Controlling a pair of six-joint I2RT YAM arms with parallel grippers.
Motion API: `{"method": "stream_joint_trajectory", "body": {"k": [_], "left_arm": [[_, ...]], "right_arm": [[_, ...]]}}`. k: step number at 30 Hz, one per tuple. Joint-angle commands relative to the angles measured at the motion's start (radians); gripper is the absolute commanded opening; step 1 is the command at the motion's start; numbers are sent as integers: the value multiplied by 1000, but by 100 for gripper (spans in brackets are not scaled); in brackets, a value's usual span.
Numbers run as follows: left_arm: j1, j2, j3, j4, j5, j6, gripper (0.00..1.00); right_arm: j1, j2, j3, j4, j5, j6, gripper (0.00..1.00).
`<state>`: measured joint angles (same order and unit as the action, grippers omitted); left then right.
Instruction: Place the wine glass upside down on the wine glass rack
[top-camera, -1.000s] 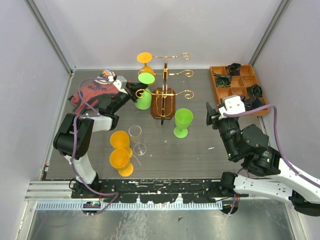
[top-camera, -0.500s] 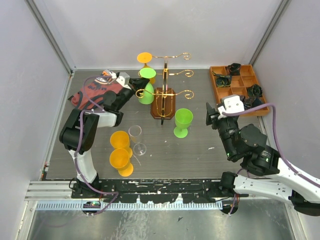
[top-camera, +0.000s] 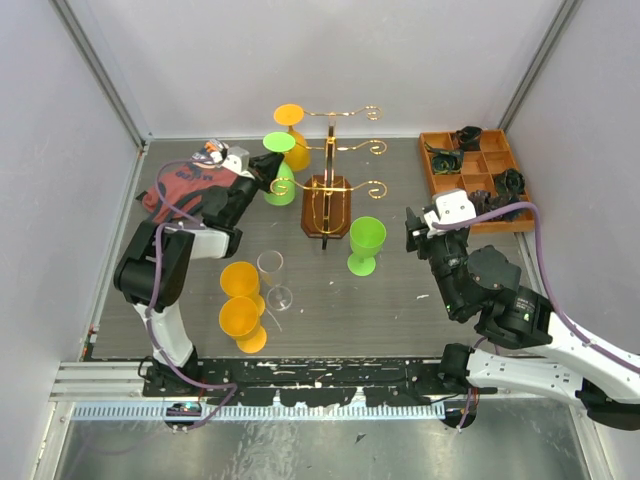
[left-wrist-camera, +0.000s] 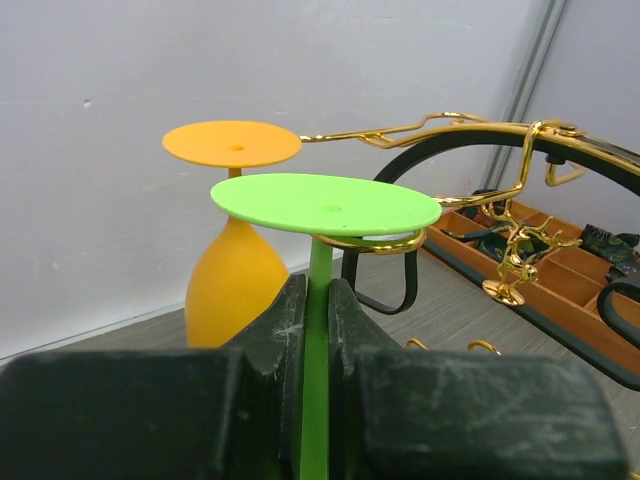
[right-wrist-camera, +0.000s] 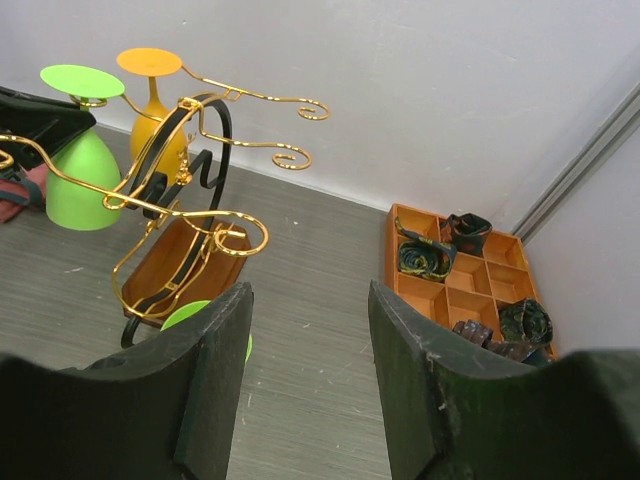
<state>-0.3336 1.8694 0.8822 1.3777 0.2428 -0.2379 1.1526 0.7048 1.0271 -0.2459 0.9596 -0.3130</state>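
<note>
Top external view, red cloth (top-camera: 185, 186) at left, its print too small to read, left gripper (top-camera: 262, 172) pinching the stem of an upside-down green wine glass (top-camera: 281, 190), foot just over a curled arm of the gold rack (top-camera: 338, 200), right gripper (top-camera: 412, 232) spread, empty.

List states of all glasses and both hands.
Left hand: shut on held glass.
Held glass: green, inverted, at rack arm.
Racked glass: orange, hanging inverted.
Green glass: upright on table.
Clear glass: upright.
Orange pair: upright.
Right hand: open, empty.
</note>
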Motion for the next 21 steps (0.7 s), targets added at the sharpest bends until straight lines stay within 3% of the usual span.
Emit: {"method": "stream_joint_trajectory", "body": {"k": [1,14,15,21], "left_arm": [[11,-67,-35,54,-34,47,2],[-22,-77,-43,54,95,47,7],[-22,-72,-41,54,88,43,10],[-22,-92,-78,54,13,70,49]], "right_arm": [[2,-8,25,10,5,24,56],[3,-4,26,-1,23,27,58],[3,-2,27,-2,26,28,58],[2,13,44,-22,42,43,62]]}}
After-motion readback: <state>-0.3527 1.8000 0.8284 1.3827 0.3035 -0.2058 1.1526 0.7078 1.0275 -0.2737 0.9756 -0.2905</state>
